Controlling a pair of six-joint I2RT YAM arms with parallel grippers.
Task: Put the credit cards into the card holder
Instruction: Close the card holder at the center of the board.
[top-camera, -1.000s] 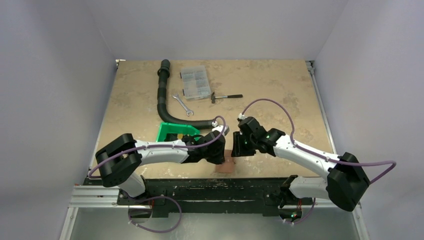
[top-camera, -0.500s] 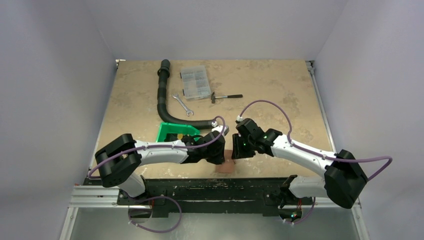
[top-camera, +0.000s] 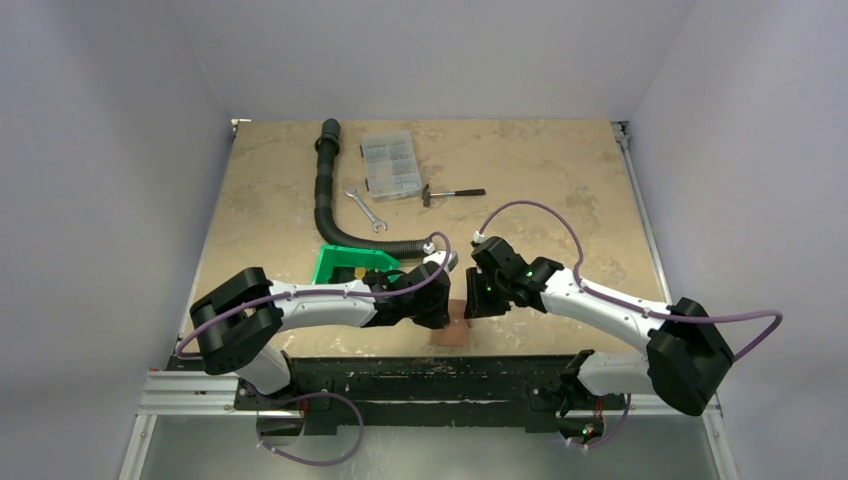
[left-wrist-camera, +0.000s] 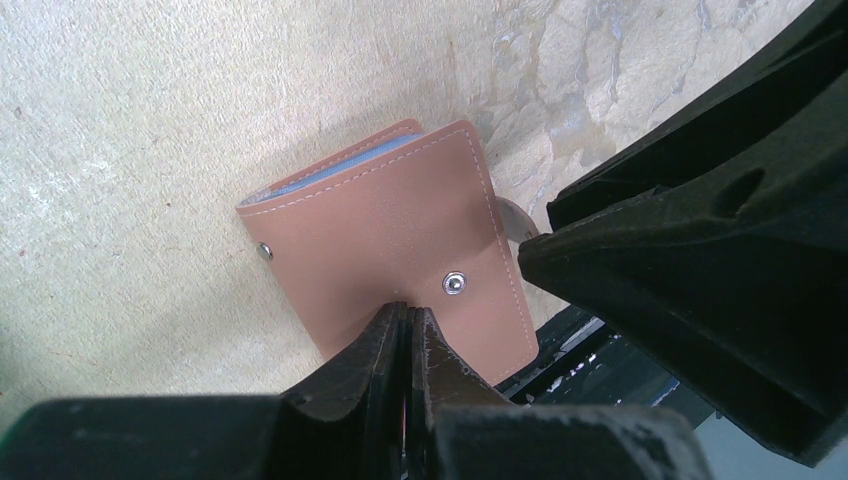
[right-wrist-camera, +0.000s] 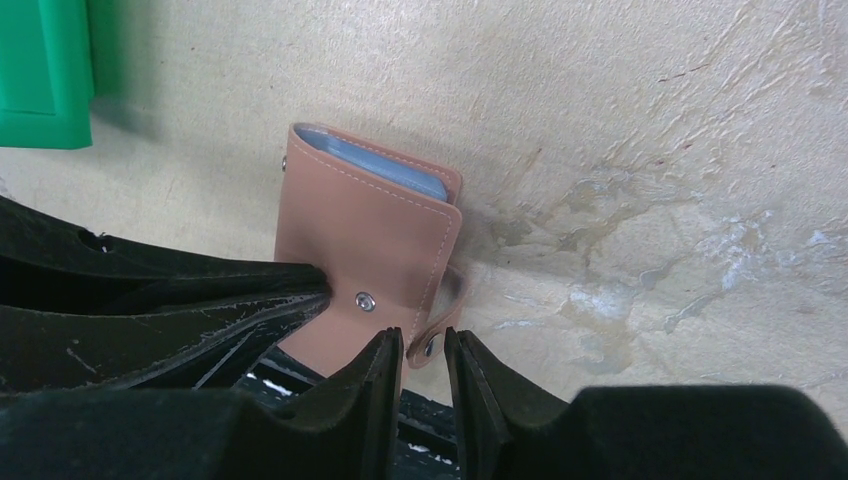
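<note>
The card holder (left-wrist-camera: 395, 240) is a reddish-brown wallet lying folded near the table's front edge (top-camera: 454, 328), with its grey-blue inside showing at the far edge (right-wrist-camera: 385, 165). My left gripper (left-wrist-camera: 408, 312) is shut, and its tips press on the holder's face beside the snap (left-wrist-camera: 454, 283). My right gripper (right-wrist-camera: 424, 345) stands narrowly open, and the holder's clasp strap (right-wrist-camera: 440, 325) sits between its fingers. From above, the left gripper (top-camera: 441, 310) and the right gripper (top-camera: 470, 305) meet over the holder. No credit cards are in view.
A green bin (top-camera: 350, 264) sits just left of the grippers, with its corner in the right wrist view (right-wrist-camera: 45, 70). Further back lie a black ribbed hose (top-camera: 324, 195), a wrench (top-camera: 366, 209), a clear compartment box (top-camera: 390, 165) and a hammer (top-camera: 453, 192). The black rail (top-camera: 420, 368) runs along the near edge.
The right arm has shifted a little left toward the holder, and its jaws have narrowed. The left arm has not moved.
</note>
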